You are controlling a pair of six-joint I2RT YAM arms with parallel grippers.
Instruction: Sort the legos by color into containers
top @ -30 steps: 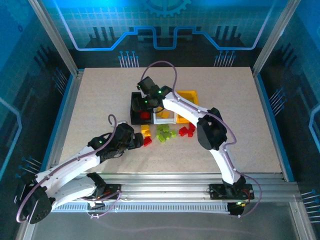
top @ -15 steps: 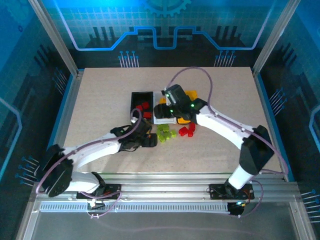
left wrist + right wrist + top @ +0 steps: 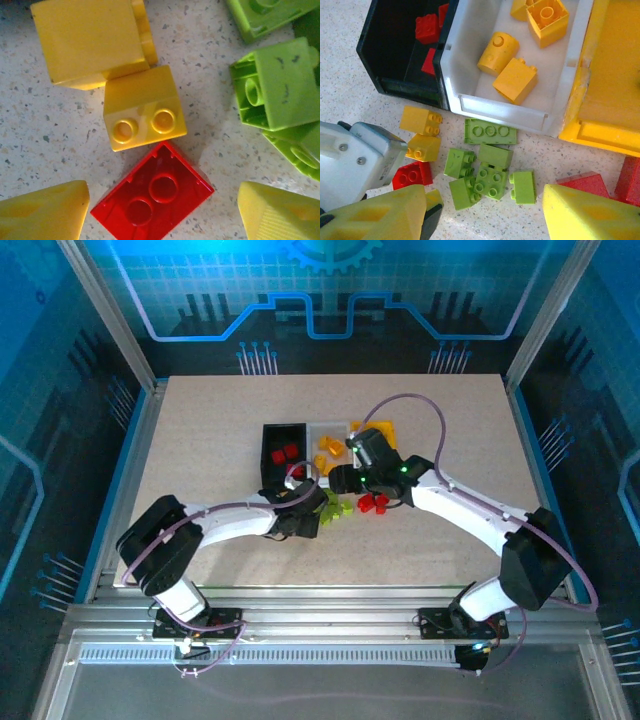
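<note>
1. Bins: black bin [image 3: 395,75] has reds [image 3: 427,27], white bin [image 3: 500,112] has yellows [image 3: 515,80]; yellow bin [image 3: 615,90] is beside it.
2. My left gripper [image 3: 162,215] is spread, empty, straddling red brick [image 3: 152,200] on table [image 3: 50,130]. Red pick step; I'd drop, pinch, carry to black bin.
3. My right gripper [image 3: 485,210] is open, empty, over greens [image 3: 485,175].

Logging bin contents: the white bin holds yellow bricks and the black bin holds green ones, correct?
No: the black bin holds red bricks, not green, as the right wrist view shows. The white bin does hold yellow bricks.
</note>
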